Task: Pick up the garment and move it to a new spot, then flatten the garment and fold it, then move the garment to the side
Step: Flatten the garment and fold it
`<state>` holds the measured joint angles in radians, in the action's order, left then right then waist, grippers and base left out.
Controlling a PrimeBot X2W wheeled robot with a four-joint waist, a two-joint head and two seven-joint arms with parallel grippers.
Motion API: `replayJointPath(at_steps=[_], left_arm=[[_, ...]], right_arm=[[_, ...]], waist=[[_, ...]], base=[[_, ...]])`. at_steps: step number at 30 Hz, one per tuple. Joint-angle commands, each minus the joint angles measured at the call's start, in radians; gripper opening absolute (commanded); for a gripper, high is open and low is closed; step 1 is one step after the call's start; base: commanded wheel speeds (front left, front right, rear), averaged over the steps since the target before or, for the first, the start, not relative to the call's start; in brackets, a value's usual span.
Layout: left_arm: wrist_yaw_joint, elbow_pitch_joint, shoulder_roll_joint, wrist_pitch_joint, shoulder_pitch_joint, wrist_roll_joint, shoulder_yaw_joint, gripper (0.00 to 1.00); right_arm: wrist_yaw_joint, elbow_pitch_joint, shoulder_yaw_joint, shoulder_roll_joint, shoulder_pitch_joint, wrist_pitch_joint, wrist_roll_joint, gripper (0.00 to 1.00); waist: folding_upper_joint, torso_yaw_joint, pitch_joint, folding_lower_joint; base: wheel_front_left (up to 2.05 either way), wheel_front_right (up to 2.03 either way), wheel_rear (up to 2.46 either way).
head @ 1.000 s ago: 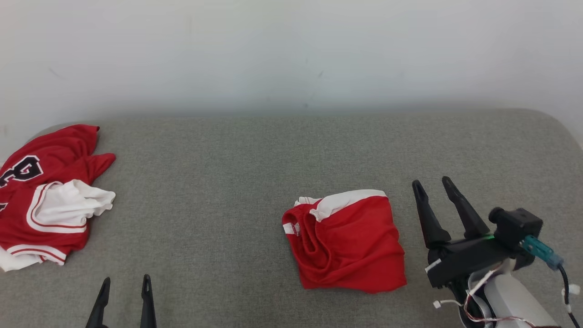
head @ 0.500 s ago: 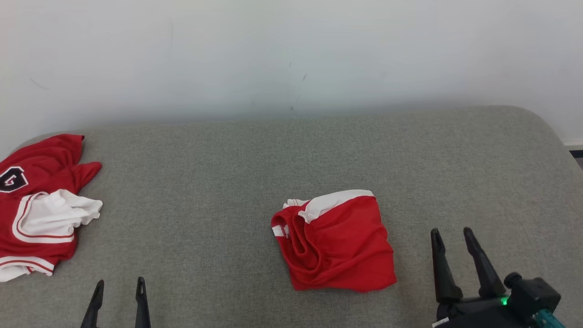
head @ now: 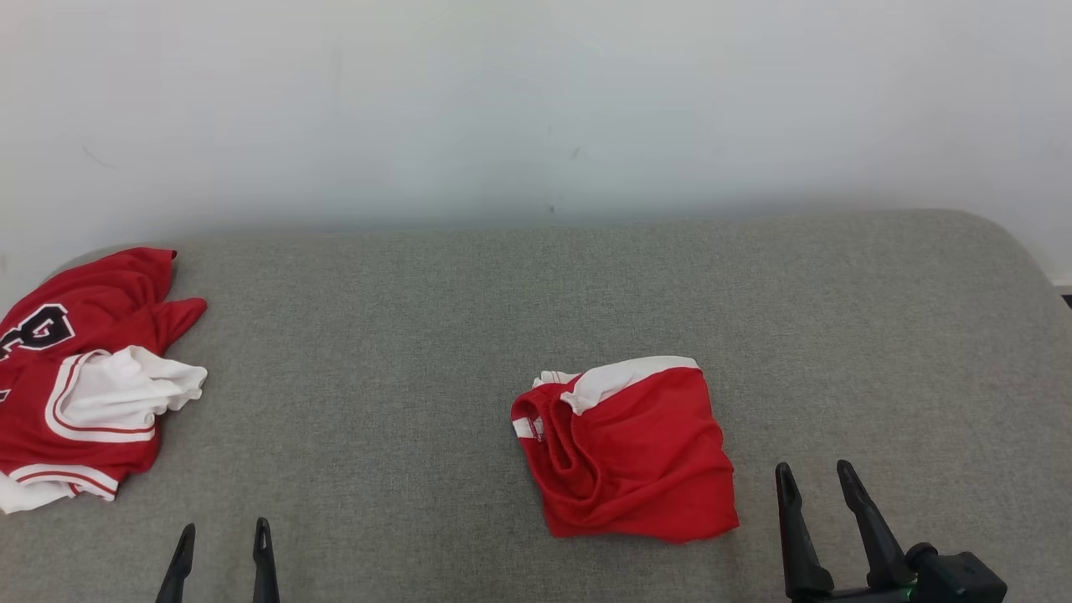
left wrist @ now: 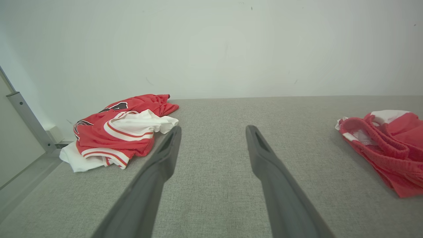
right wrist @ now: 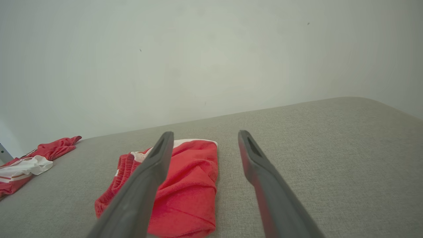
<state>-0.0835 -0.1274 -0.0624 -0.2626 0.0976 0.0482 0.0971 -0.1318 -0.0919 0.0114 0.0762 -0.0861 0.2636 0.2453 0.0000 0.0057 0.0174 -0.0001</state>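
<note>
1. Nearest the robot, the left claw (head: pixel 224 526) sits at the lower left of the head view. Its two dark fingers stand wide apart and hold nothing. In its own wrist view the left claw (left wrist: pixel 214 127) points across bare grey cloth.
2. The right claw (head: pixel 812 466) is at the lower right, also spread wide and empty. It is just to the right of the shorts and apart from them. In its wrist view the right claw (right wrist: pixel 205 132) has its left finger lying across the sight of the shorts.
3. The red shorts (head: pixel 636 456) lie folded into a rough square on the desk (head: pixel 377 335), right of the middle. A white band runs along the far edge and the gathered waistband faces left. Nothing touches them. The left wrist view shows them far to the right (left wrist: pixel 390 142), and the right wrist view shows them close ahead (right wrist: pixel 188 185).
4. Further back at the left edge, a crumpled red and white jersey (head: pixel 75 377) with black lettering lies well apart from the shorts. It also shows in the left wrist view (left wrist: pixel 115 132) and the right wrist view (right wrist: pixel 19 168).
5. Behind the desk rises a plain pale wall (head: pixel 536 100).
</note>
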Motion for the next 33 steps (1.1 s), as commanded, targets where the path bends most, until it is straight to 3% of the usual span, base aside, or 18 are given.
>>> replayJointPath(at_steps=[1,33], left_arm=[[0.001,-0.002,0.003,-0.003,0.013,-0.007,0.001,1.00],[0.011,-0.015,-0.011,-0.003,0.022,-0.028,-0.032,1.00]], right_arm=[[0.002,-0.001,0.002,-0.007,-0.008,0.001,-0.013,1.00],[0.002,-0.038,0.001,-0.005,-0.014,0.001,-0.043,1.00]], waist=[[0.0000,0.003,0.003,0.0001],[0.0000,0.011,0.016,0.0001]], base=[[0.00,0.00,0.00],[0.00,0.00,0.00]])
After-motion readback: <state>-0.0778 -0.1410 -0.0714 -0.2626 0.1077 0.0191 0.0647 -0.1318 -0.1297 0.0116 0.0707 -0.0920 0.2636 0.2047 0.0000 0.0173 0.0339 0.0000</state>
